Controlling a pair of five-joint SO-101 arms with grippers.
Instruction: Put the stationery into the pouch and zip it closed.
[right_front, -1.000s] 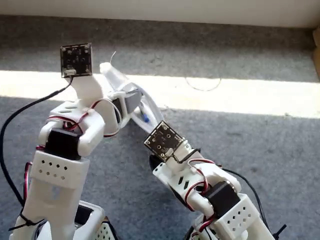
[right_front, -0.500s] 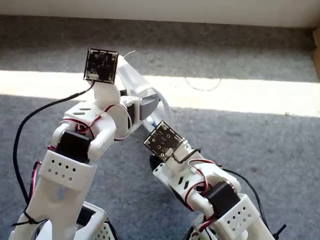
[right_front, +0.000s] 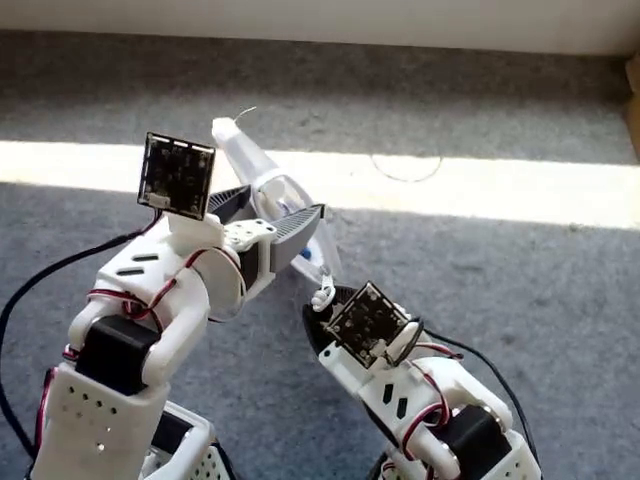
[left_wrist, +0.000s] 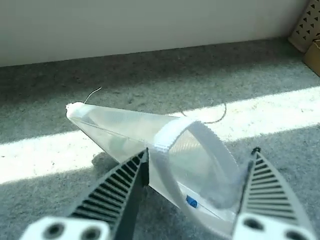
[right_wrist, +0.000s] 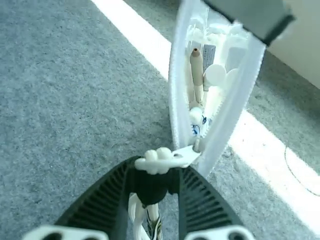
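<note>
Pouch (right_front: 250, 160): where does it sit for me?

— Its open mouth loops between your left gripper's (left_wrist: 200, 151) fingers, and its closed end points away past their tips. Those fingers stand wide. One tip looks to touch the zip edge and the other is just clear, so nothing really clamps it.

— And my right gripper (right_wrist: 157, 172)?

— Fingers narrow. Beyond their tips a pen (right_wrist: 195, 75) and other pale pieces lie inside the pouch. Pinched between the tips themselves is the white zip pull (right_wrist: 159, 161), at the near end of the opening.

— What can go wrong from here?

— If you draw the slider now, I judge the whole pouch drags along with it, because your left fingers aren't gripping. It could slide out from between them and tip, spilling the pen through the open mouth. The pull is small and held only at the tips, so a sideways tug may slip it free.
</note>
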